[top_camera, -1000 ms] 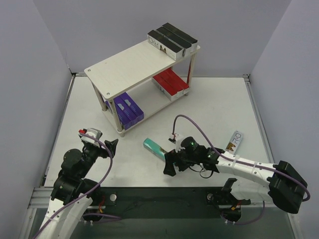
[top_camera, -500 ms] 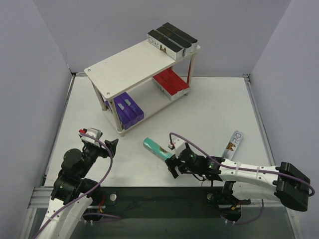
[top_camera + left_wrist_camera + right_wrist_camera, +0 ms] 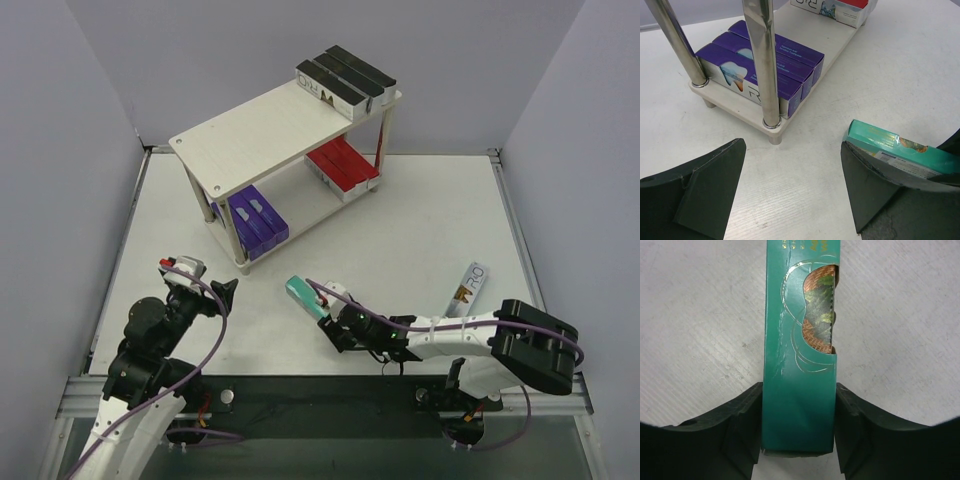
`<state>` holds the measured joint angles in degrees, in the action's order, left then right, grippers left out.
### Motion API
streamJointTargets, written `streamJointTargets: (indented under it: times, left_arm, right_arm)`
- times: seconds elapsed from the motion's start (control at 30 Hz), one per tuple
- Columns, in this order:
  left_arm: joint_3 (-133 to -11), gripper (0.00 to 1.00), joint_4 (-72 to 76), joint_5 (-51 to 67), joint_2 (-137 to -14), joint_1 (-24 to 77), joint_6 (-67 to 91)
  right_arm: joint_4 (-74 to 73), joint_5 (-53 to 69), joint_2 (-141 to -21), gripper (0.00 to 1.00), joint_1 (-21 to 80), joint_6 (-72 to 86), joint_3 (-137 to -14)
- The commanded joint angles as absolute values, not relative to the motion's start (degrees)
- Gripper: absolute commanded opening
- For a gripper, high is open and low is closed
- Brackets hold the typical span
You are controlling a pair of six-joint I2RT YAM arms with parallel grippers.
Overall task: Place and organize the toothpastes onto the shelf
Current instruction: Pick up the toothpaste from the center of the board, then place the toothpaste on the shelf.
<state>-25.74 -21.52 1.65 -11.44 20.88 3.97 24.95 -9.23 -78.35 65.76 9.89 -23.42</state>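
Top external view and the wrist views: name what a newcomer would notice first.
The right gripper pinches a teal carton lying near the front edge of the table. Behind it stands the shelf, with black cartons at the far right end of its top board, and red cartons and purple cartons on the lower board. A loose carton lies at the table's right side.

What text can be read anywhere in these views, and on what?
"RO": white end of the loose carton on the table.
"R": front purple carton; the rest is hidden by a post.
Too blurred: print on the teal carton and the black cartons.
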Motion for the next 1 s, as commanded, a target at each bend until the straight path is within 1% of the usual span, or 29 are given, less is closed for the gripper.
streamJointTargets:
  times: [0.0, 0.17, 0.3, 0.47, 0.5, 0.57, 0.63, 0.7, 0.73, 0.8, 0.83, 0.97]
  left_arm:
    - [-26.4, 0.88, -19.0, 1.8, -11.7, 20.6, 3.5]
    - [-26.4, 0.88, -19.0, 2.0, -11.6, 20.6, 3.5]
    - [-26.3, 0.88, -18.9, 1.9, -11.3, 20.6, 3.5]
    - [-26.3, 0.88, -18.8, 2.1, -11.0, 20.6, 3.6]
    - [-26.3, 0.88, -18.7, 2.1, -10.9, 20.6, 3.5]
    - [-26.3, 0.88, -18.8, 2.1, -10.7, 20.6, 3.5]
    - [-26.3, 0.88, -18.7, 2.1, -10.6, 20.6, 3.5]
    - [-26.2, 0.88, -18.7, 1.9, -10.5, 20.6, 3.5]
    - [-26.2, 0.88, -18.7, 1.9, -10.4, 20.6, 3.5]
    - [-26.2, 0.88, -18.7, 1.7, -10.1, 20.6, 3.5]
    - [-26.2, 0.88, -18.8, 1.6, -10.0, 20.6, 3.5]
    - [-26.2, 0.88, -18.8, 1.6, -10.2, 20.6, 3.5]
  right_arm:
    - [25.3, -9.1, -77.5, 0.43, 67.2, 9.0, -24.7]
    - [17.9, -9.5, -69.9, 0.35, 67.6, 9.3, -27.0]
    - [9.3, -11.8, -63.1, 0.34, 67.6, 9.1, -31.3]
    - [-6.2, -15.4, -57.6, 0.34, 67.7, 6.6, -43.0]
    - [-8.2, -16.0, -57.5, 0.33, 67.6, 5.9, -48.3]
    - [-13.5, -17.2, -58.1, 0.33, 67.2, 4.7, -53.7]
    - [-18.1, -18.6, -59.3, 0.33, 67.1, 3.4, -62.1]
    - [-20.9, -18.5, -62.0, 0.34, 66.4, 2.5, -67.3]
    - [-23.3, -18.5, -63.0, 0.34, 66.2, 1.3, -73.0]
    - [-25.5, -18.5, -66.5, 0.35, 65.6, 0.5, -78.4]
    - [-27.1, -18.3, -67.8, 0.35, 65.1, 0.5, -83.1]
    - [-28.8, -13.6, -74.9, 0.36, 62.7, 0.4, -94.4]
